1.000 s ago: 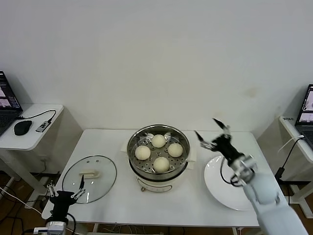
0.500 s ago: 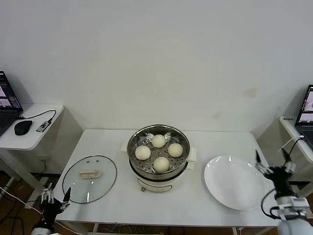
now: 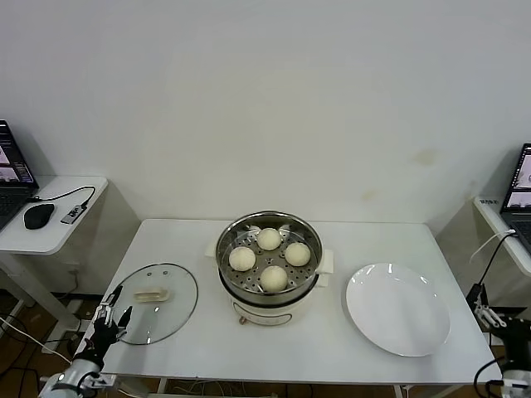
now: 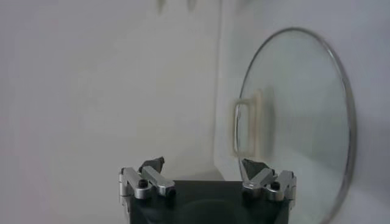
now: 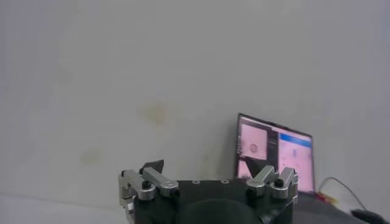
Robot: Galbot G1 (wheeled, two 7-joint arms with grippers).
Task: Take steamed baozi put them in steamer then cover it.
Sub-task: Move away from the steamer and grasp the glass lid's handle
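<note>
Four steamed baozi [image 3: 269, 259] sit on the perforated tray inside the steamer [image 3: 268, 290], one toward the back, one toward the front, one on each side, close together but not stacked. The steamer stands at the middle of the table [image 3: 315, 344], uncovered, on its cream base.

The cover [image 3: 153, 303] lies flat on the table near the front-left corner, just beside the steamer, its cream handle facing up. A white plate [image 3: 398, 309] lies on the right part of the table, just beside the steamer and bare.

The left pincer [image 3: 105, 317] hovers at the table's front-left edge, just beside the cover's rim; the left wrist view shows its fingers spread wide with nothing between them, the cover [image 4: 292, 115] ahead of the left pincer [image 4: 203, 172]. The right pincer [image 3: 489, 314] is off the table's right edge, high, wide open and holding nothing; in the right wrist view the right pincer [image 5: 207, 176] faces the wall and a laptop [image 5: 275, 151].
</note>
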